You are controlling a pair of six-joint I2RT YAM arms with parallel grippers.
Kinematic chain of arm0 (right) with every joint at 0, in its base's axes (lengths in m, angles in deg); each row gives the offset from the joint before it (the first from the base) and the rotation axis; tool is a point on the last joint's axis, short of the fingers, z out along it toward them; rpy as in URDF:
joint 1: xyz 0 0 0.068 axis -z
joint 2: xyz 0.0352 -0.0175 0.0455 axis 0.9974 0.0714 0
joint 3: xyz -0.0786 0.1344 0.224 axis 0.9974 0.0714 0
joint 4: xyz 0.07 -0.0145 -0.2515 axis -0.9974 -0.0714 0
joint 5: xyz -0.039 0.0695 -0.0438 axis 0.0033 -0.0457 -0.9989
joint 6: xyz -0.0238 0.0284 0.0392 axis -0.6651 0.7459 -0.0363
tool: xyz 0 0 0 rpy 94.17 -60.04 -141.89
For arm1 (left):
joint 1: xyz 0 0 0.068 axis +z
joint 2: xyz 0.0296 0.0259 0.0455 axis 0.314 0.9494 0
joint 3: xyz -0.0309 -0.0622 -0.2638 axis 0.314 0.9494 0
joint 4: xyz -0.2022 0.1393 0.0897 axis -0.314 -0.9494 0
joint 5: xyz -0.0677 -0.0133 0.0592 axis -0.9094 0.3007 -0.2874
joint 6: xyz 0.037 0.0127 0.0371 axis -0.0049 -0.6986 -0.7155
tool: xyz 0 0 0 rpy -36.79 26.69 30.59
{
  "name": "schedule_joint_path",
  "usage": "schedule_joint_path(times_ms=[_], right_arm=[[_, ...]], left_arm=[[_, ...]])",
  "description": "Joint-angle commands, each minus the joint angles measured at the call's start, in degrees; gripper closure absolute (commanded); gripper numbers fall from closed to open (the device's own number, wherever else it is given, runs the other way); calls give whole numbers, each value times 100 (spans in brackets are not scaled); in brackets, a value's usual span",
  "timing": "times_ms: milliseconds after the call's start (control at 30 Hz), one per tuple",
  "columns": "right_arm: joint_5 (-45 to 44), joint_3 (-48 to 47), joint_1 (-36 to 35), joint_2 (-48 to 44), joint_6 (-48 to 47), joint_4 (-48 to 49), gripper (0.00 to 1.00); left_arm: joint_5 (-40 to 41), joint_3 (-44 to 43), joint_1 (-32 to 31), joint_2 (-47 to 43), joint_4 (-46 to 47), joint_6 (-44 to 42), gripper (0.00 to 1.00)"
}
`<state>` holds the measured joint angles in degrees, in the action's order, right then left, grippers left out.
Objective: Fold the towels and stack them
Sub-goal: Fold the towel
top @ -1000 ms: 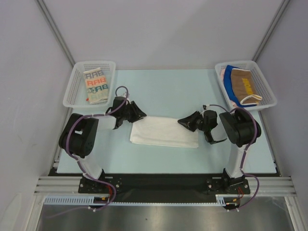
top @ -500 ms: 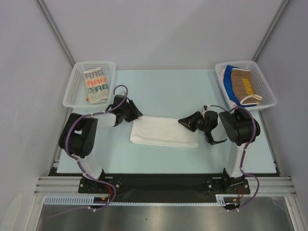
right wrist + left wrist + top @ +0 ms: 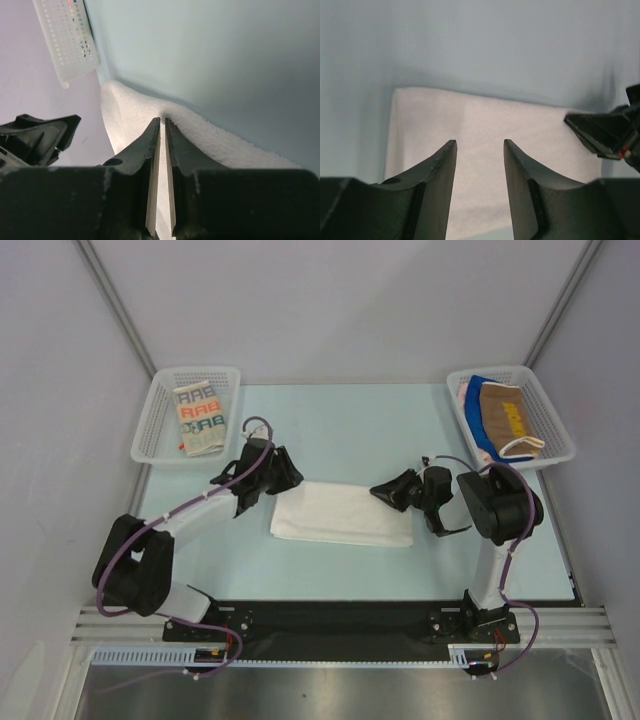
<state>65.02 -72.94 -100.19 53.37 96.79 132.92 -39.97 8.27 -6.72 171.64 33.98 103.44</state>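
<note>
Overhead, a white towel is laid folded on the pale blue table, grey walls behind. The left gripper is held parted at its left end, the right gripper clamped on its back edge, toward the right end. A lettered cream towel, wording unreadable, is kept in the left basket; a brown towel and a blue towel in the right basket

Left wrist: spread fingers are seen over white cloth

Right wrist: fingers are pinched on the towel's raised edge

Left basket, right basket, blue table
</note>
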Motion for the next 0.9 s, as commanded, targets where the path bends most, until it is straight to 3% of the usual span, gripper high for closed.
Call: schedule_joint_path(times_ms=[0, 267, 600, 867], right_arm=[[-254, -174, -48, -175, -307, -330, 86], [-307, -201, 48, -455, -597, -751, 86], [167, -112, 998, -1404, -1273, -1849, 85], [-272, -665, 332, -2459, -1915, -3422, 82]], left_arm=[[-125, 619, -196, -89, 182, 225, 52], [435, 999, -197, 491, 122, 428, 53], [341, 1131, -109, 720, 288, 525, 55], [138, 709, -118, 474, 70, 235, 49]])
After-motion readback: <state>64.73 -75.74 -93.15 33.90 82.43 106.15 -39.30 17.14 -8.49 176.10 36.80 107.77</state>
